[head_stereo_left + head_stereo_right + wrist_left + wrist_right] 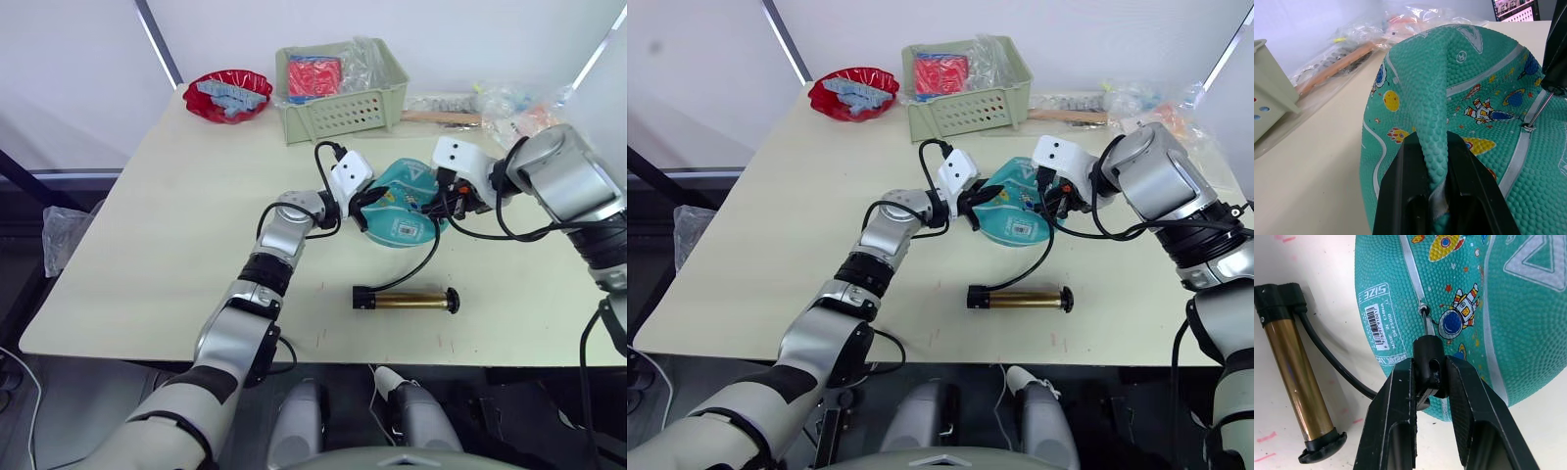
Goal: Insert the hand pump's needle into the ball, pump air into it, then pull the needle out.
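Observation:
The teal ball [404, 217], limp and creased, lies on the table behind the middle. My left gripper [1434, 142] is shut on a raised fold of the ball's left side. My right gripper [1429, 364] is shut on the black fitting of the needle [1425, 324], at the ball's right side. The thin metal pin runs from the fitting to the ball's valve hole [1423, 310], and its tip sits in the hole. The hand pump [407, 299] lies flat on the table in front of the ball. Its black hose [427, 255] curves up to my right gripper.
A pale green basket [343, 108] with red packets stands at the back of the table [167, 255]. A red bowl [227, 95] sits to the basket's left. Clear plastic bags and a wooden stick [451, 117] lie at the back right.

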Action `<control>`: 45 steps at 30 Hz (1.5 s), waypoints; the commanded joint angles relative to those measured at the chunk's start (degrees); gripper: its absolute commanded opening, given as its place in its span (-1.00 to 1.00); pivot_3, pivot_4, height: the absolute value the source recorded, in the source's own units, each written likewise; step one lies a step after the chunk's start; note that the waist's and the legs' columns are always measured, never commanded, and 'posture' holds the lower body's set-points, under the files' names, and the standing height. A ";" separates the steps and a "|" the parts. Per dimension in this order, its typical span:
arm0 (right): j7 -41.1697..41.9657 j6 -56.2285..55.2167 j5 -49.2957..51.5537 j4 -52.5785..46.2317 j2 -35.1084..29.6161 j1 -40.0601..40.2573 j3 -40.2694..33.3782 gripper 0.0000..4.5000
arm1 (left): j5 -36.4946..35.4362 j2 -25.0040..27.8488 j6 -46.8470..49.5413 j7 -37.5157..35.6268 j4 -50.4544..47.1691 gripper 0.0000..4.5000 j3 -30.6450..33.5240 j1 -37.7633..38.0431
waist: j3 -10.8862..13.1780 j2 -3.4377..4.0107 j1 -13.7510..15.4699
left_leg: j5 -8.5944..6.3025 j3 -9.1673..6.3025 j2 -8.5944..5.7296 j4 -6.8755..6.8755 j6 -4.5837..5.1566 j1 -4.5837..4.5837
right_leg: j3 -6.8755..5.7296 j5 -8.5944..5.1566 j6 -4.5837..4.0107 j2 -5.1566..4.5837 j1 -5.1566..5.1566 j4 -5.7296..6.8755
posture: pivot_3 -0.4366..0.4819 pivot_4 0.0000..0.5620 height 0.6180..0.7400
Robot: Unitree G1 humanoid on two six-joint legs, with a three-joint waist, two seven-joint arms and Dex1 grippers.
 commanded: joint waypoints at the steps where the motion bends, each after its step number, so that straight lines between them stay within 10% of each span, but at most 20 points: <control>1: 0.46 -1.27 -2.11 0.73 0.29 -1.99 -0.19 -0.82 | 1.33 -0.46 0.61 -0.35 -0.14 -0.99 -1.94 1.33 | 0.00 0.00 -0.01 | 0.00 0.00 0.00 0.00 0.00 0.00 | 0.00 0.00 0.00 0.00 0.00 0.00 | -0.05 -0.47 0.96; 45: 7.42 -29.74 -24.70 16.29 15.76 -4.01 6.21 -0.82 | 1.29 -1.41 7.40 -1.64 -4.92 -0.99 -3.66 4.64 | -0.84 0.05 -1.56 | 0.00 0.03 0.03 0.00 -0.02 0.58 | 0.02 -0.01 -0.02 0.03 0.51 0.07 | -0.05 -0.47 0.96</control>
